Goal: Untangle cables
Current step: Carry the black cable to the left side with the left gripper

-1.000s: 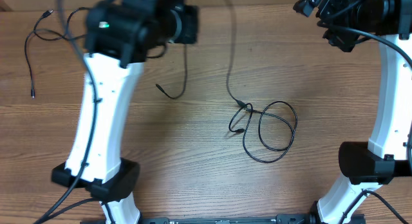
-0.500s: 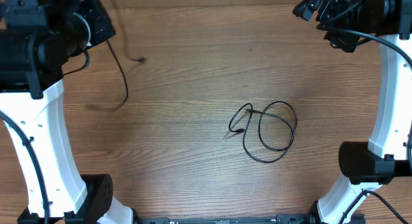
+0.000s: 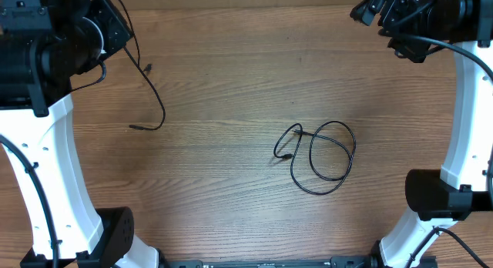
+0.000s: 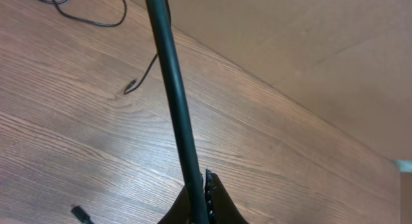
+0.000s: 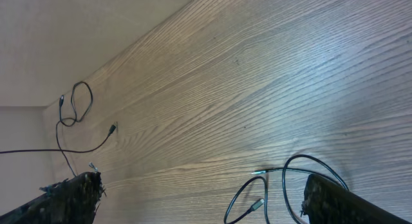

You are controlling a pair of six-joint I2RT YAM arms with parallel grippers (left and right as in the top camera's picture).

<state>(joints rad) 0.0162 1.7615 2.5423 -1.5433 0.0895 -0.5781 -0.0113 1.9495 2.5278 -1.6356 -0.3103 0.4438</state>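
My left gripper is high at the table's far left, shut on a thin black cable that hangs from it in a curve down to a plug on the wood. In the left wrist view this cable runs straight up out of the closed gripper. A second cable lies right of centre in loose loops; its silvery plug shows in the right wrist view. Another cable lies at the far left. My right gripper hovers open at the top right, holding nothing, its fingertips wide apart.
The left arm's white column stands along the left side and the right arm's column along the right. A beige wall borders the table's far edge. Bare wood lies between the hanging cable and the looped one.
My left arm has swung from the top centre to the far left, drawing its cable away from the looped one. The loops and the right arm have not moved.
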